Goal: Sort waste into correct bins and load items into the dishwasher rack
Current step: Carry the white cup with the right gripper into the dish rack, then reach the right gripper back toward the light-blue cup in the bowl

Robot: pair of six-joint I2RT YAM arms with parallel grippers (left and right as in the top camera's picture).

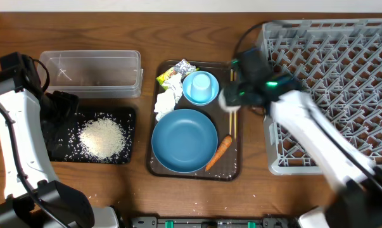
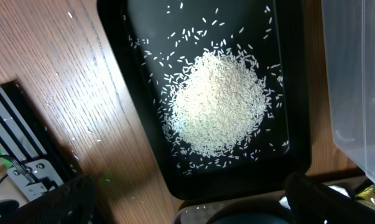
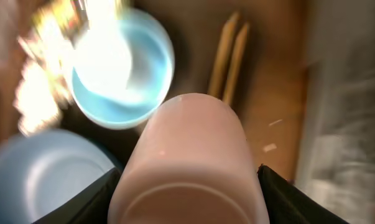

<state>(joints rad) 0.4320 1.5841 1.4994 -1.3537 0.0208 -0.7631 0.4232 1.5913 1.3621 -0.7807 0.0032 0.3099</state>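
The overhead camera looks straight down from high above the brown tray (image 1: 229,166), with the black tray (image 1: 130,149) and clear tub (image 1: 92,73) left of it and the grey rack (image 1: 330,57) right of it. The left wrist camera looks down from far nearer, left of the brown tray, sharing black tray (image 2: 234,177), rice (image 2: 218,102) and clear tub (image 2: 355,81) with overhead. The right wrist camera hangs close over the brown tray's right side, sharing pink cup (image 3: 187,162), light blue bowl (image 3: 150,74) and chopsticks (image 3: 231,56)

The left arm (image 1: 10,145) rises at the near left and bends over toward the right, its claw (image 2: 193,208) pointing down at the desk with fingers (image 2: 324,199) spread wide. The right arm (image 1: 317,139), blurred, stretches from the near right toward the far middle, its claw (image 3: 187,186) clamped on a pink cup (image 3: 187,143).
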